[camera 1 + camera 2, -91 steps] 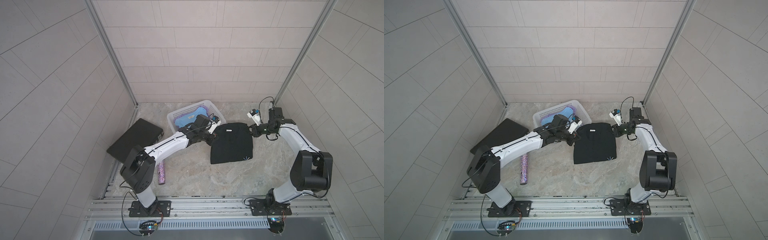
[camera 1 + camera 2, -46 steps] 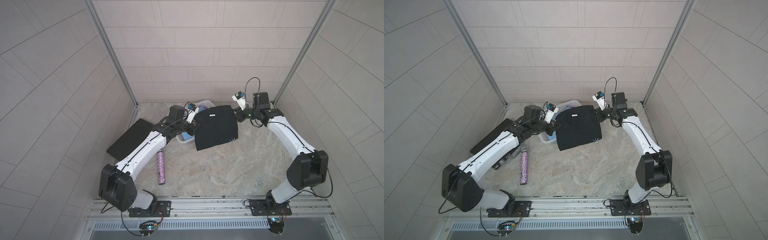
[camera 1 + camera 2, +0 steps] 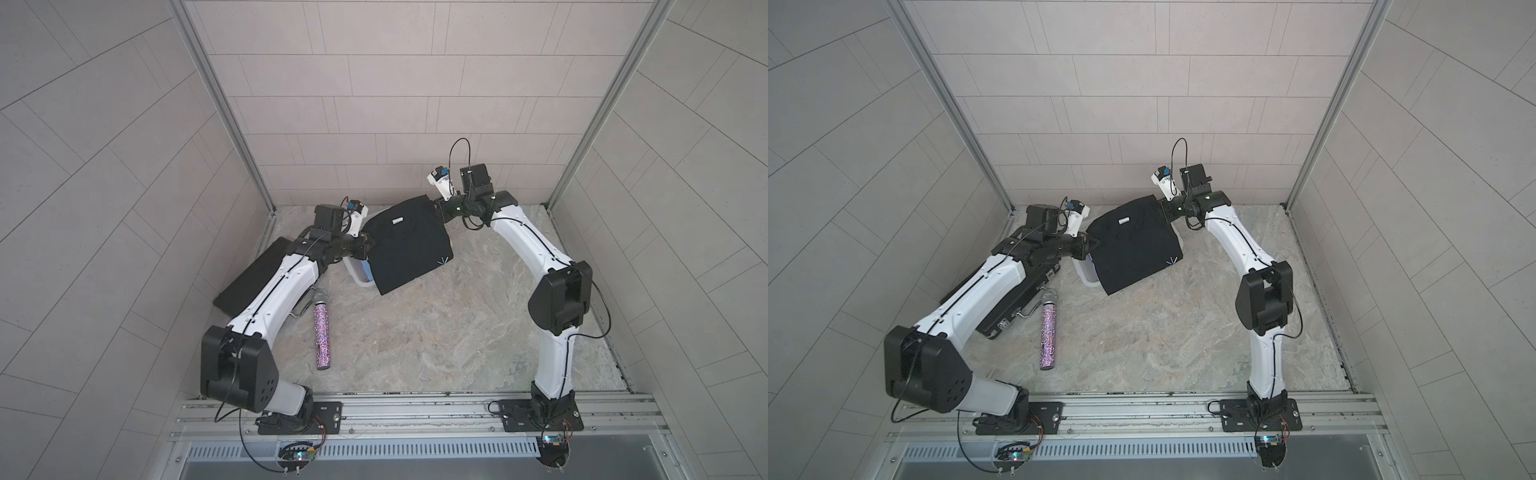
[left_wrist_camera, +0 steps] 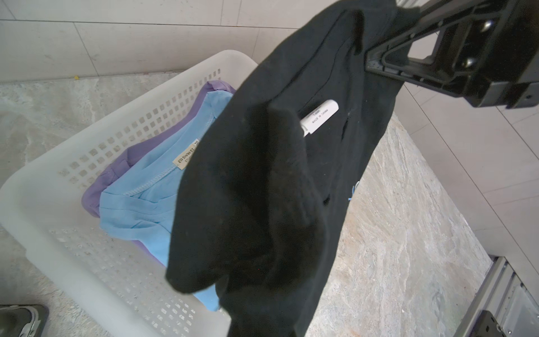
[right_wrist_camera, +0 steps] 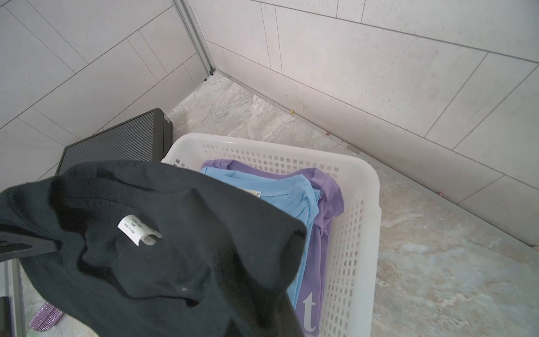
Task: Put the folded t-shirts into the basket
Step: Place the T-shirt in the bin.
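A black folded t-shirt (image 3: 405, 245) (image 3: 1133, 245) hangs in the air, stretched between both grippers above the basket. My left gripper (image 3: 365, 245) (image 3: 1088, 247) is shut on its left corner. My right gripper (image 3: 438, 208) (image 3: 1163, 205) is shut on its far right corner. The white basket (image 4: 73, 233) (image 5: 358, 233) stands under the shirt; in both top views only its near corner (image 3: 358, 278) shows. Inside lie a light blue t-shirt (image 4: 145, 198) (image 5: 280, 186) on a lilac one (image 4: 131, 154) (image 5: 323, 210). Black cloth (image 4: 277, 189) (image 5: 145, 248) hides each gripper's own jaws in its wrist view.
A flat black hard case (image 3: 253, 274) (image 5: 116, 146) lies left of the basket, partly under my left arm. A glittery purple microphone (image 3: 321, 332) (image 3: 1048, 332) lies on the stone floor in front of it. Tiled walls close in on the back and both sides.
Both arms have lifted the black t-shirt off the floor and carried it back and to the left, over the basket. The basket is now mostly covered in both top views.
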You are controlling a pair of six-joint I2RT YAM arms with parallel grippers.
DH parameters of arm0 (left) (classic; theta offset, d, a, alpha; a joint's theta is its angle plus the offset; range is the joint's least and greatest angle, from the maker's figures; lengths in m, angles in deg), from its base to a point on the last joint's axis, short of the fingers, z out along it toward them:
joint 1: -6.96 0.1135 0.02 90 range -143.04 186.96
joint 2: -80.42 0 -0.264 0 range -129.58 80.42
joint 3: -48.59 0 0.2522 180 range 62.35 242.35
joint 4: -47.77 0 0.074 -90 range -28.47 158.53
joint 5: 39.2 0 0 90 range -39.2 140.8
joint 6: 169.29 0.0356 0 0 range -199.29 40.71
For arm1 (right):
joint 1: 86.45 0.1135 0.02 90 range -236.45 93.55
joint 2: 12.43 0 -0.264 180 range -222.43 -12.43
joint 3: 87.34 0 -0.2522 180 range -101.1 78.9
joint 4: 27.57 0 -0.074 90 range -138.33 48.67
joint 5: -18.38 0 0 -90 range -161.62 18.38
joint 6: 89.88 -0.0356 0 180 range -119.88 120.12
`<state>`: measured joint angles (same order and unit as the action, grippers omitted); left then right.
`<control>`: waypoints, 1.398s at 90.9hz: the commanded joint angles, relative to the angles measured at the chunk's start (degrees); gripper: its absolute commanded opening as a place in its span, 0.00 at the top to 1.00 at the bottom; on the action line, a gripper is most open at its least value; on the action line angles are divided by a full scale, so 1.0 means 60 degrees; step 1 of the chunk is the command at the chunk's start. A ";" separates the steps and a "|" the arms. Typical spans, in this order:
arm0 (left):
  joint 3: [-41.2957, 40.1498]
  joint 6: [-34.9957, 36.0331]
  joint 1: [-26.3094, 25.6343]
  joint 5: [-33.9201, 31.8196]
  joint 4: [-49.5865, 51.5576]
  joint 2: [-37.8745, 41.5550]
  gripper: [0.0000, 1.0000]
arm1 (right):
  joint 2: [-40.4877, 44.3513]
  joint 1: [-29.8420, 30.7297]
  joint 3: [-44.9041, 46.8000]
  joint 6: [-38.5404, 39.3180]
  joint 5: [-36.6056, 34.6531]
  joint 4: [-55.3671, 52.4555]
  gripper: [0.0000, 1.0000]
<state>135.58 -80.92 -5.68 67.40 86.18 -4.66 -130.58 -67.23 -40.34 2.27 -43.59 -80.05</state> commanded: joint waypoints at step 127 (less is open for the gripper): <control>0.2922 0.0617 0.1485 -0.0377 0.0783 -0.4339 1.00 | -0.5564 0.0316 -0.6423 0.0639 -0.1069 -0.1604 1.00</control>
<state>150.60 -78.36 2.47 65.54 89.15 -29.32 -162.77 -64.69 -77.46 4.83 -48.94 -90.76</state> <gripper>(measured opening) 0.082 0.124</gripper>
